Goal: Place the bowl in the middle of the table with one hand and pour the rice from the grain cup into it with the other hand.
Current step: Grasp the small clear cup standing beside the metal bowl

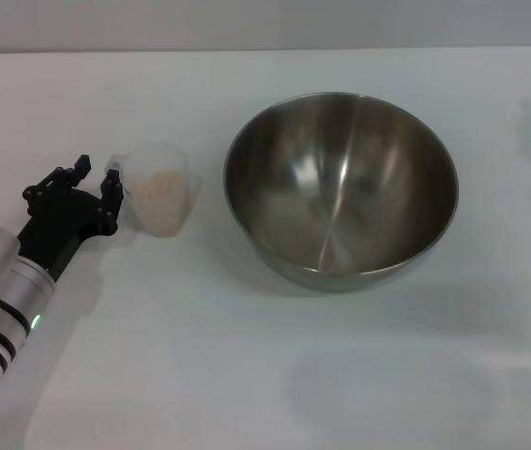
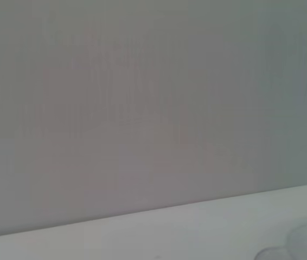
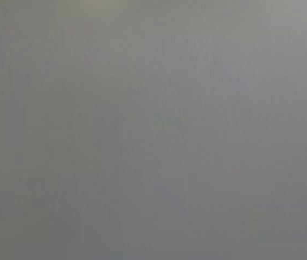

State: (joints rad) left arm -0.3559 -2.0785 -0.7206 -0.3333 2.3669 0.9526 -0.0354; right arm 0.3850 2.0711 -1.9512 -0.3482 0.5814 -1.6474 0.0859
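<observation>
The stainless-steel bowl (image 1: pixel 341 187) stands upright on the white table (image 1: pixel 247 375), a little right of the middle, and its inside is bare. The clear grain cup (image 1: pixel 160 192) stands upright to the left of the bowl with pale rice (image 1: pixel 159 184) in it. My left gripper (image 1: pixel 95 180) is open just left of the cup, with one finger beside the cup's small side handle (image 1: pixel 115 169). A faint edge of the cup (image 2: pixel 305 244) shows in the left wrist view. My right gripper is out of view; the right wrist view shows only plain grey.
The table's far edge (image 1: pixel 265 50) meets a grey wall at the back. Bare white tabletop lies in front of the bowl and to its right.
</observation>
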